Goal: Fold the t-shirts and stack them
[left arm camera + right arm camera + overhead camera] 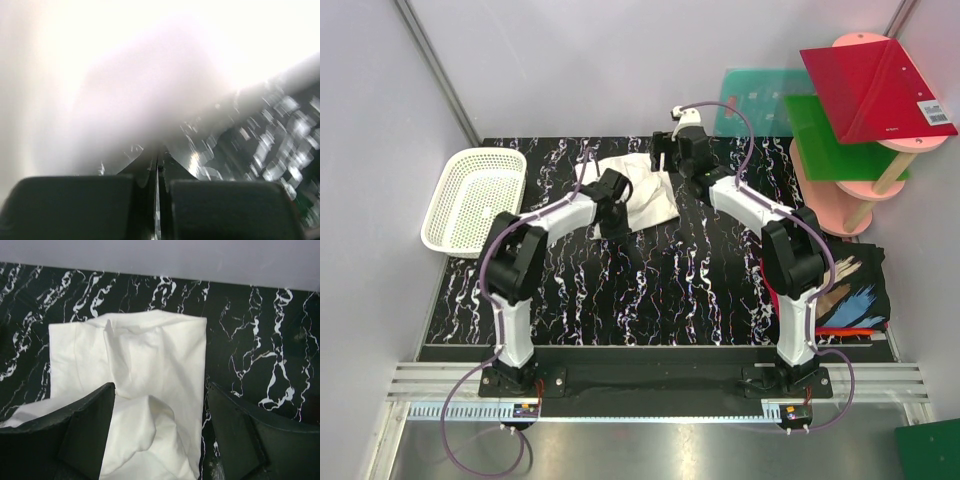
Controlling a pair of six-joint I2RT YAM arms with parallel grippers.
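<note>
Now your right pincer (160,390) hangs released with the white shirt (150,365) right beneath and ahead of it, length running away from it, while your left pincer (157,170) is clenched, that shirt just ahead, hold unclear.

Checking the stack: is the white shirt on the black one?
No, the white t-shirt lies apart from the black t-shirt at the right edge.

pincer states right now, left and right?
Left pincer: closed at edge of white t-shirt; grip on it cannot be told.
Right pincer: open above it, holding nothing.
</note>
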